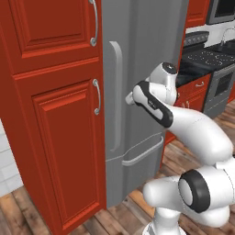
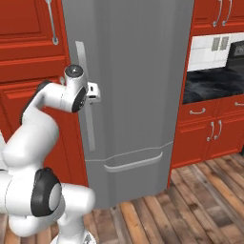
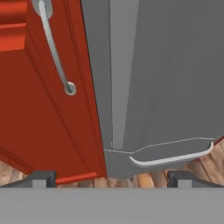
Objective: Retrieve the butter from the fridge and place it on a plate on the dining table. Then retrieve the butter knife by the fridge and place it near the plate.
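Fridge (image 1: 142, 69) is shut: tall plain grey front, one long vertical light-grey handle (image 1: 116, 94) near its left edge, a curved horizontal drawer handle (image 1: 143, 153) low down. No inside shelves on show with the door closed, so can't tell where the butter sits.

Gripper (image 3: 111, 177) hangs just in front of the fridge door, beside the long handle, not touching it as far as I can tell. Hand view puts the two dark finger tips far apart at the bottom corners, so the jaws stand wide open with nothing between them. In the right base view the hand (image 2: 90, 93) is level with the middle stretch of the handle.

Left of the fridge: tall red cabinet (image 1: 55, 114), panelled doors, curved silver pulls (image 1: 97, 96). It butts right against the fridge side.

Right of the fridge: more red cabinets (image 2: 209, 128) under a black marble counter (image 2: 212, 88) with white veining, white tile wall (image 2: 209, 52) behind it, red upper cabinets (image 2: 217, 14) above. Left base view picks up a black cooktop (image 1: 209, 57) and a grey oven front (image 1: 220, 89) further along that wall, with a dark appliance (image 1: 221, 10) mounted above.

Floor (image 2: 200, 205) is wood planks, mixed brown tones, running under the fridge and cabinets. White arm rises from the base in the foreground, elbow bent toward the fridge.
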